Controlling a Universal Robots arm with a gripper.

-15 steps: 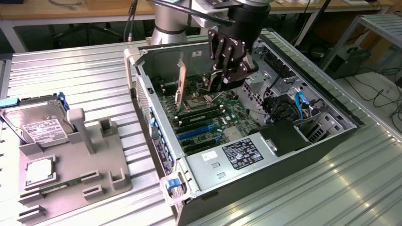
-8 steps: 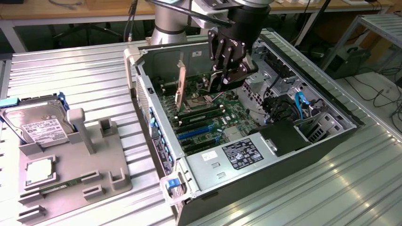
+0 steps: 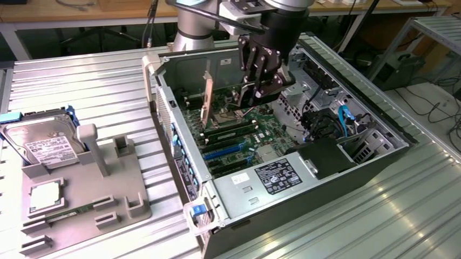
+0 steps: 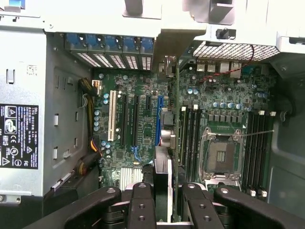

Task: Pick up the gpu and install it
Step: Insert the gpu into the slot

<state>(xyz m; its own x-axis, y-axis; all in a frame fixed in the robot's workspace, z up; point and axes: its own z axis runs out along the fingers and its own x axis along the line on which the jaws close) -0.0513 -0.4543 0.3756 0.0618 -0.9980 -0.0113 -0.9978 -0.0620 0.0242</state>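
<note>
Gripper (image 3: 253,91) clamped on gpu (image 3: 209,100), card held edge-down | gpu inside case (image 3: 374,145), above motherboard (image 3: 245,137), bracket toward case rear | hard drive (image 3: 47,143) on stand (image 3: 79,202), outside case, well apart

A silver boxy hard drive (image 3: 45,143) stood in a grey plastic fixture (image 3: 108,199) beside the open black computer case (image 3: 374,162).
</note>
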